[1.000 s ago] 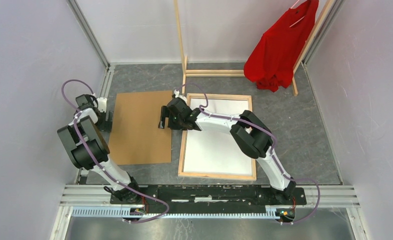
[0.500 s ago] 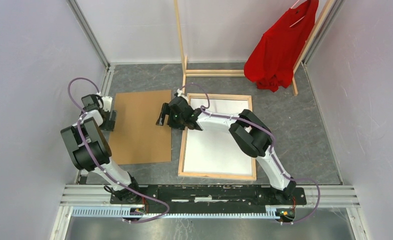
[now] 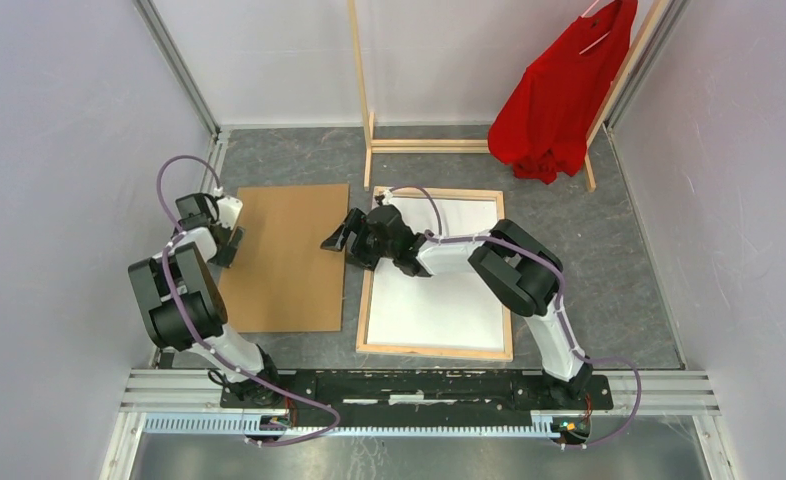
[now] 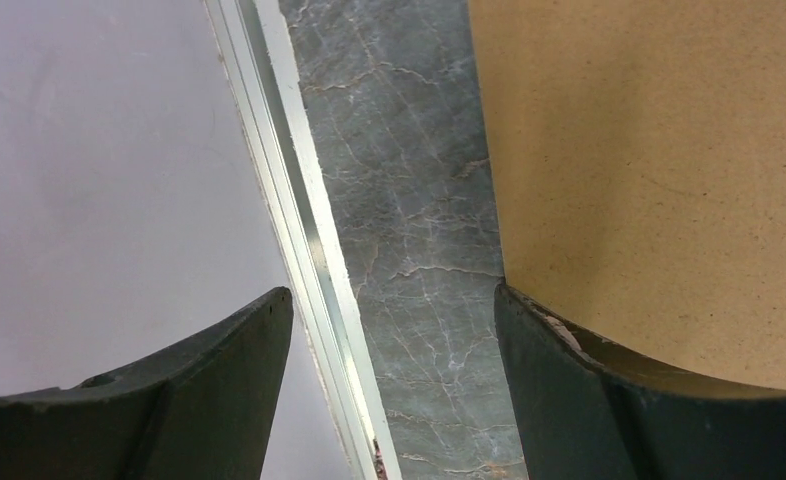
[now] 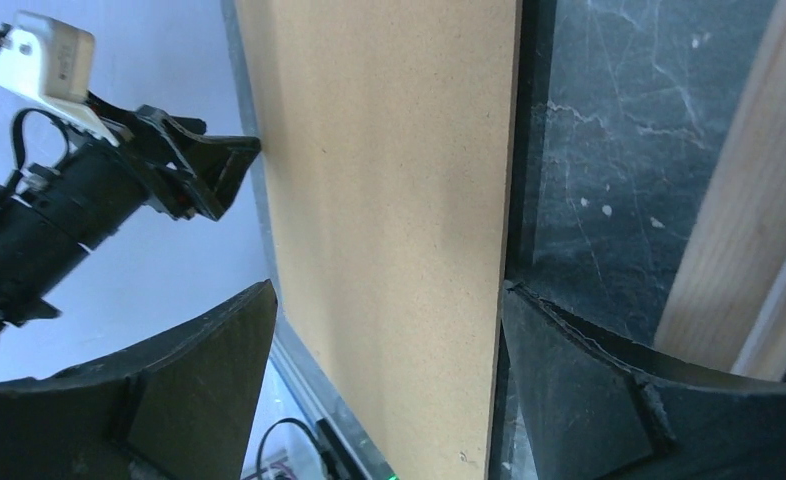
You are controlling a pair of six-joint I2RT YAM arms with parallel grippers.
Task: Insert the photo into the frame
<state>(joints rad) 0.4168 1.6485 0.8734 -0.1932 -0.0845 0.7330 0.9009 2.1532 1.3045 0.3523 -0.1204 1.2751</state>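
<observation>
The photo (image 3: 284, 255) lies brown back up on the table (image 3: 589, 260), just left of the frame (image 3: 434, 351), which lies flat. The left gripper (image 3: 231, 241) is at the photo's left edge and the right gripper (image 3: 337, 240) at its right edge, probably to lift the thin board from both sides. Both sets of jaws are wide apart and hold nothing.

You are looking at a red shirt (image 3: 559, 95) hanging from the right end of a tall wooden rack (image 3: 429, 146), which is standing at the far side of the grey marbled tabletop (image 3: 619, 260). Pale walls (image 3: 49, 150) are enclosing it, with a metal rail (image 3: 179, 68) running along the left one.
</observation>
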